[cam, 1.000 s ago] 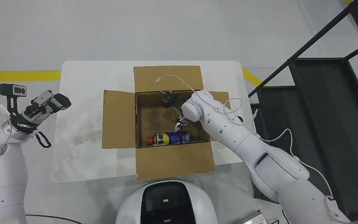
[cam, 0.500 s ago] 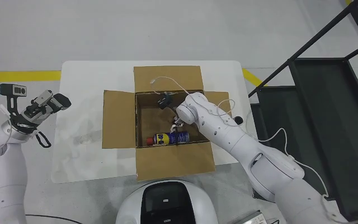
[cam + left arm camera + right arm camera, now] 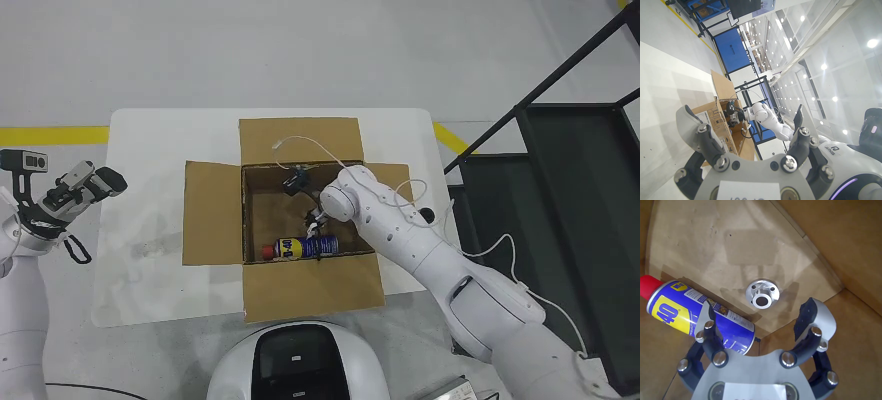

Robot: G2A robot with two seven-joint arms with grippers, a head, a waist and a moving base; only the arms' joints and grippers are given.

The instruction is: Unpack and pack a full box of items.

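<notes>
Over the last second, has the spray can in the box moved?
No. The spray can lies along the box's near wall, exactly where it was.

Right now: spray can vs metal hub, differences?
The spray can is blue and yellow with a red cap; the metal hub is bare silver. The spray can lies on its side; the metal hub sits flange down, bore up. Both rest on the box floor, ungripped.
</notes>
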